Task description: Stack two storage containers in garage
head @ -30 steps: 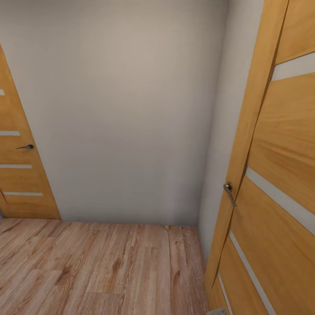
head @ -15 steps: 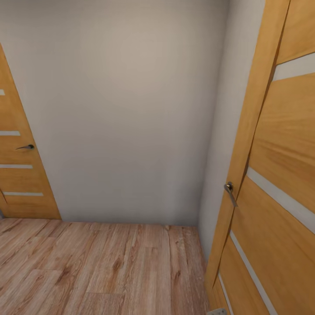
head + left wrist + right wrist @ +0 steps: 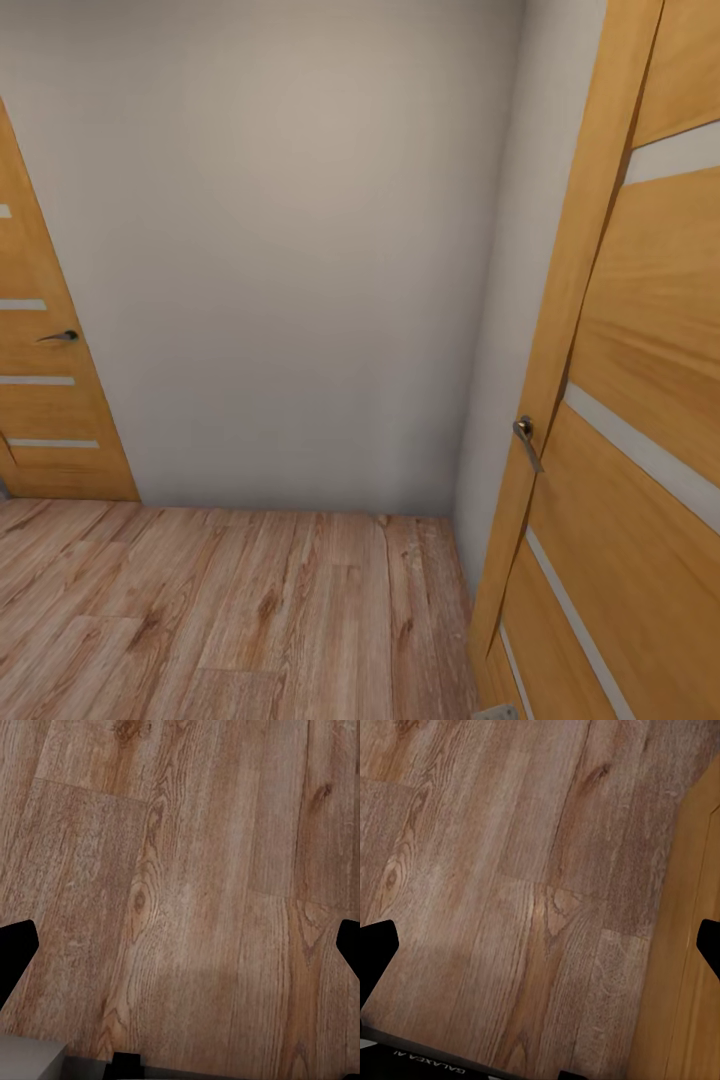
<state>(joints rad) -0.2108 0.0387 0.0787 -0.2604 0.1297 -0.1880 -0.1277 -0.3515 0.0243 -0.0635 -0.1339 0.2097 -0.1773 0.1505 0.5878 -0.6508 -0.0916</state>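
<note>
The two storage containers are out of view. I face a corner with a beige wall (image 3: pixel 290 250) and a light wood plank floor (image 3: pixel 230 610). My left gripper (image 3: pixel 184 949) hangs open over the planks, its black fingertips (image 3: pixel 16 952) wide apart with nothing between them. My right gripper (image 3: pixel 544 949) is open too, over the planks beside the foot of a wooden door (image 3: pixel 690 967), and it holds nothing.
A light wooden door (image 3: pixel 630 420) with a metal handle (image 3: pixel 524 438) stands close at the right, angled toward me. Another wooden door (image 3: pixel 45 380) with a handle (image 3: pixel 60 337) is at the left. The wall closes off the way ahead.
</note>
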